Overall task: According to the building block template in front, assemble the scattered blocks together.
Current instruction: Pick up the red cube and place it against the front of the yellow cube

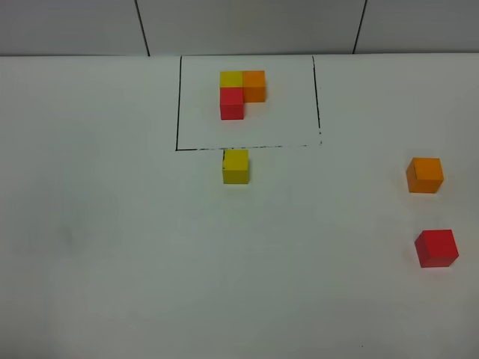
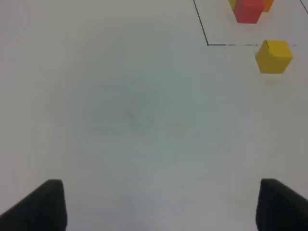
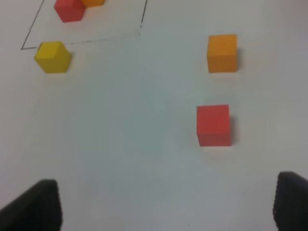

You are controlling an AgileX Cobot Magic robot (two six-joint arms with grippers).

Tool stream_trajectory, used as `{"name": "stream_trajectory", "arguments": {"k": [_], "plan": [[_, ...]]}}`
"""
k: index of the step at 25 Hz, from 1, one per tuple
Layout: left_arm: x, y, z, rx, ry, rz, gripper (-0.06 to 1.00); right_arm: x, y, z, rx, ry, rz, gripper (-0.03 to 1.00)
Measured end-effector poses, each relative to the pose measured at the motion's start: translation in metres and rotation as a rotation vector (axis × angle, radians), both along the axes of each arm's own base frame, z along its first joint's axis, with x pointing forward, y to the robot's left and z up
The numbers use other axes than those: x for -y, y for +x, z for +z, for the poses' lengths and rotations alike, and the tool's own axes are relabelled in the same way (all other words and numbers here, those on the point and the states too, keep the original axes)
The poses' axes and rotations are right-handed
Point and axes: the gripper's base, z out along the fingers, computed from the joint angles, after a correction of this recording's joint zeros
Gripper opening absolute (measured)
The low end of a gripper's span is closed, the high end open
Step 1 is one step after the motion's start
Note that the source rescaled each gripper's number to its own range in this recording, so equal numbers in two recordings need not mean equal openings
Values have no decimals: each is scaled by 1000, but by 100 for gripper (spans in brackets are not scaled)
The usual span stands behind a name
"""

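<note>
The template (image 1: 241, 93) is a joined yellow, orange and red cluster inside a black-lined rectangle at the back of the table; its red cube shows in the left wrist view (image 2: 248, 11) and the right wrist view (image 3: 69, 9). The loose yellow cube (image 1: 235, 166) (image 2: 273, 56) (image 3: 52, 57) sits just outside the rectangle's front line. The loose orange cube (image 1: 424, 175) (image 3: 222, 53) and red cube (image 1: 436, 248) (image 3: 213, 125) lie apart at the right. My left gripper (image 2: 159, 207) is open and empty, short of the yellow cube. My right gripper (image 3: 166, 207) is open and empty, short of the red cube.
The white table (image 1: 112, 247) ends at a back wall (image 1: 247, 26) just behind the template's rectangle. Neither arm shows in the high view.
</note>
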Motion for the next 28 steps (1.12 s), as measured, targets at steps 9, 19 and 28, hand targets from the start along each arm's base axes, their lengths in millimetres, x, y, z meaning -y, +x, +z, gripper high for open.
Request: {"name": "stream_trajectory", "arguments": {"k": [9, 19, 28], "plan": [[0, 0, 0, 0, 0, 0, 73, 4, 100, 12, -392, -70, -20, 79], [0, 0, 0, 0, 0, 0, 73, 7, 175, -29, -594, -142, -15, 79], [0, 0, 0, 0, 0, 0, 73, 9, 204, -39, -613, -173, -10, 79]]}}
